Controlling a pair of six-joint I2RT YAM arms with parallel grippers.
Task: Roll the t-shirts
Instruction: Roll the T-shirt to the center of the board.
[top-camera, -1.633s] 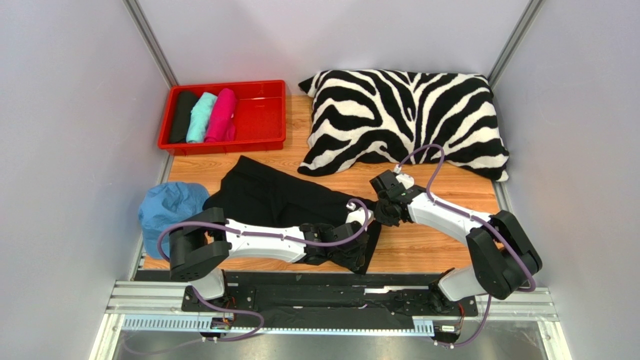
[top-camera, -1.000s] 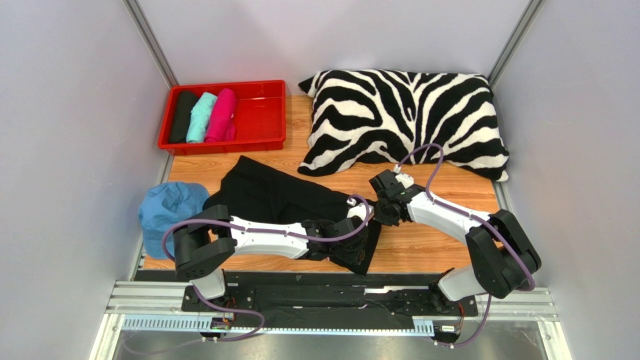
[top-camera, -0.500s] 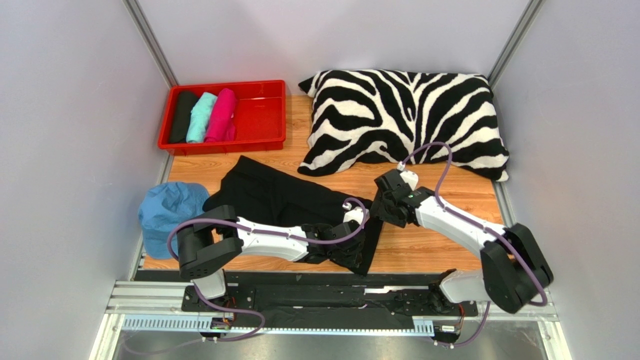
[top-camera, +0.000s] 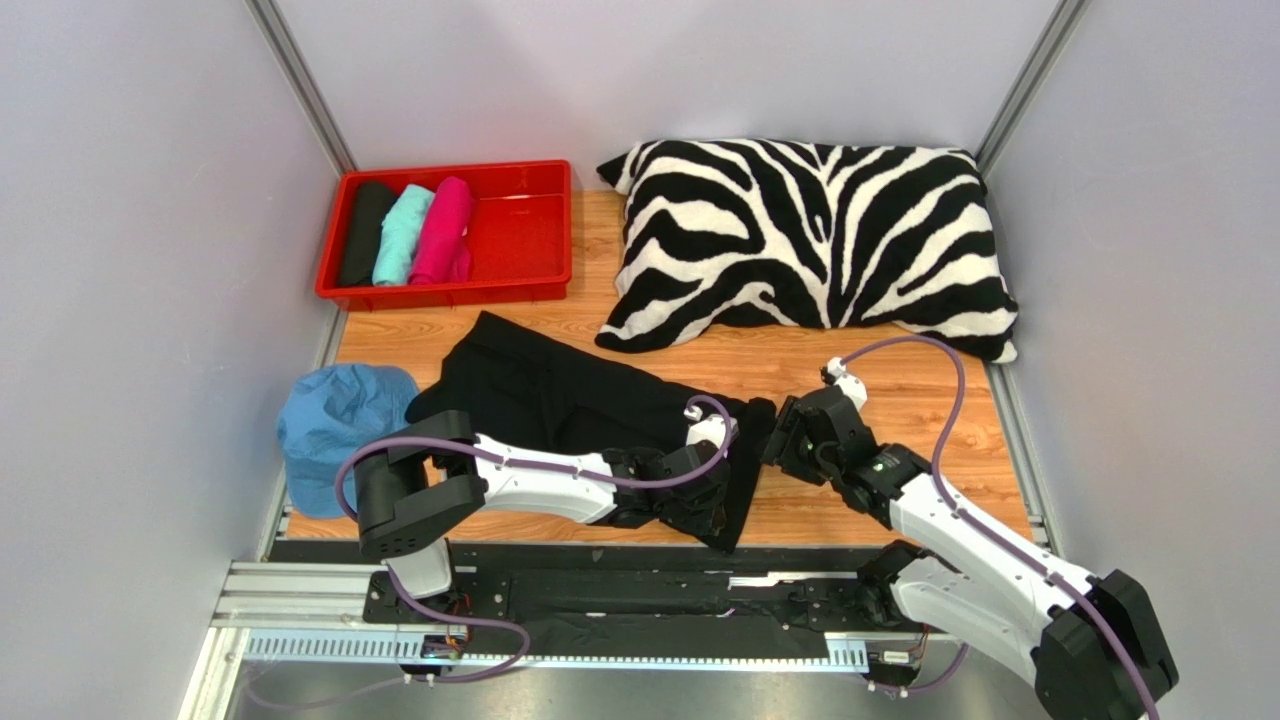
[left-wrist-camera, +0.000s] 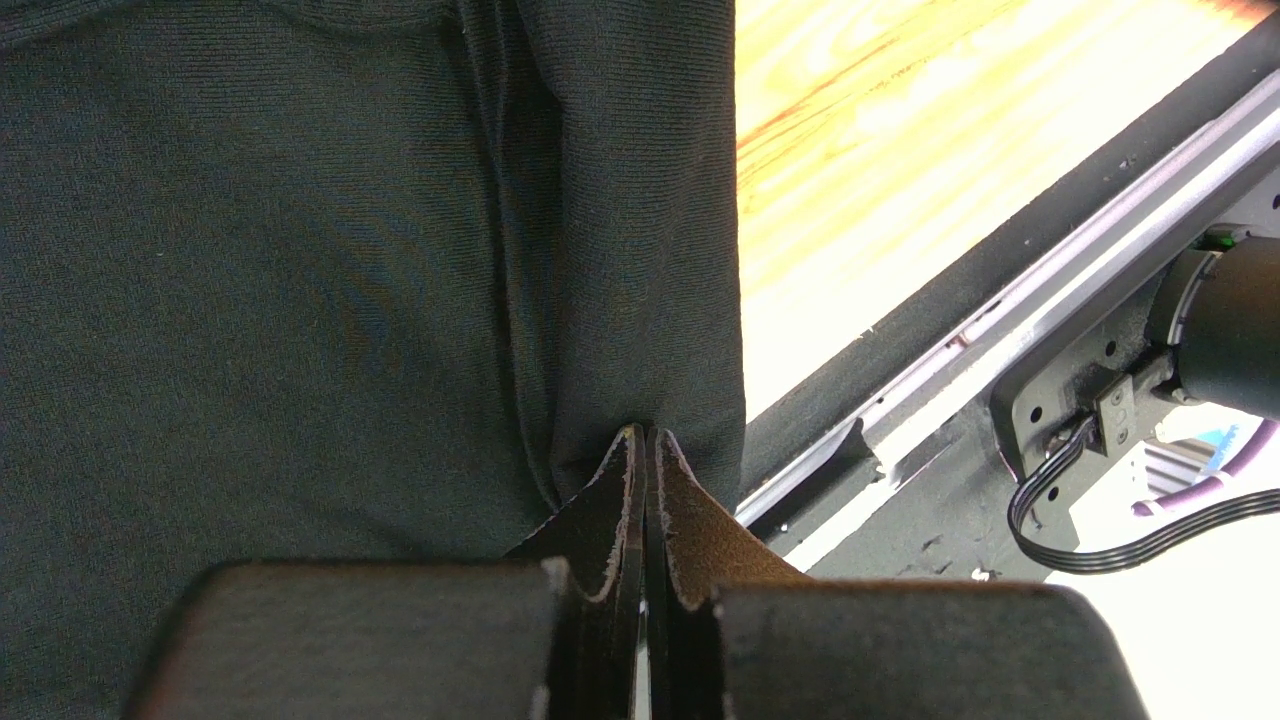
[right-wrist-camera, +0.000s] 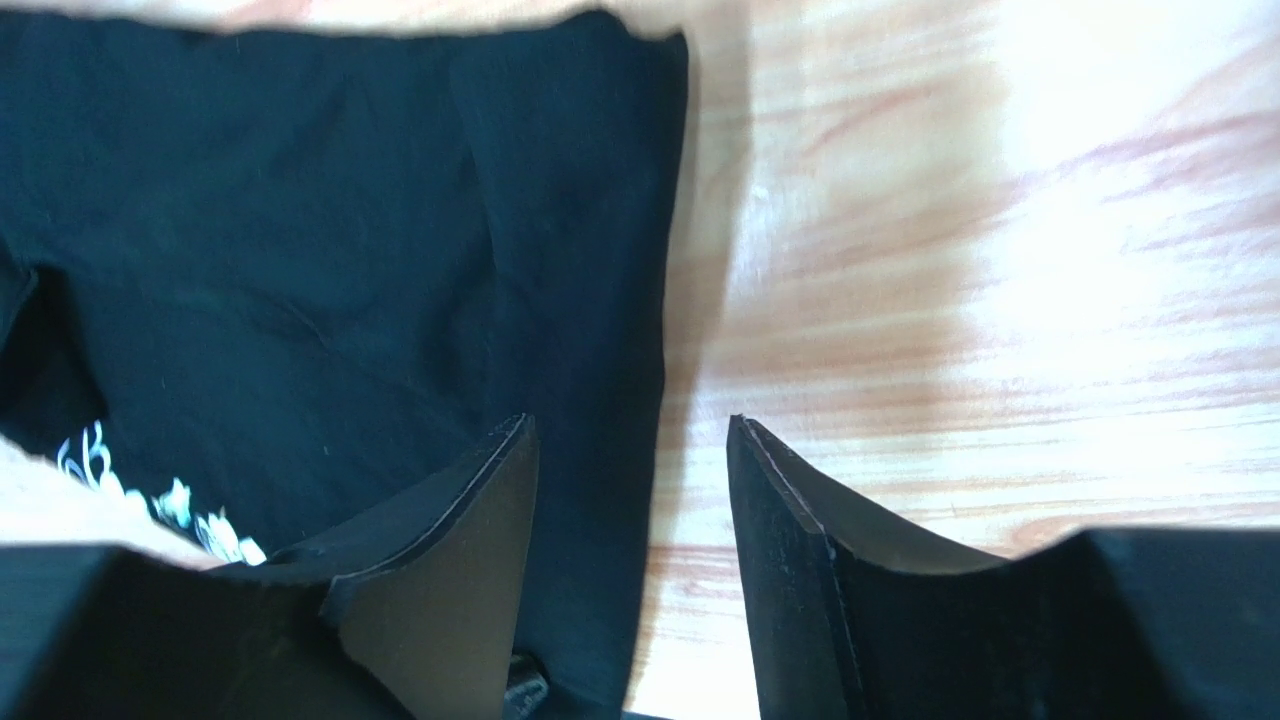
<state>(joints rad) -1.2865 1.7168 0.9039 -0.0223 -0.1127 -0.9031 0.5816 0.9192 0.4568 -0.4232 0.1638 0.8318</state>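
A black t-shirt (top-camera: 556, 383) lies flat on the wooden table. My left gripper (top-camera: 703, 503) is shut on its near right corner, the cloth pinched at the fingertips (left-wrist-camera: 646, 438). My right gripper (top-camera: 777, 444) is open over the shirt's right edge (right-wrist-camera: 631, 435), one finger (right-wrist-camera: 466, 510) above the cloth and the other (right-wrist-camera: 796, 525) above bare wood. Rolled black (top-camera: 365, 230), teal (top-camera: 401, 233) and pink (top-camera: 443, 228) tees lie side by side in the red tray (top-camera: 526, 225).
A zebra-striped pillow (top-camera: 812, 240) fills the back right. A light blue cap (top-camera: 338, 420) lies at the left edge beside the shirt. The black rail and arm bases (left-wrist-camera: 962, 375) run just below the shirt's near corner.
The right arm has swung its elbow down toward the near edge, and its gripper has shifted slightly right and nearer along the shirt's edge. The left gripper has stayed on the corner.
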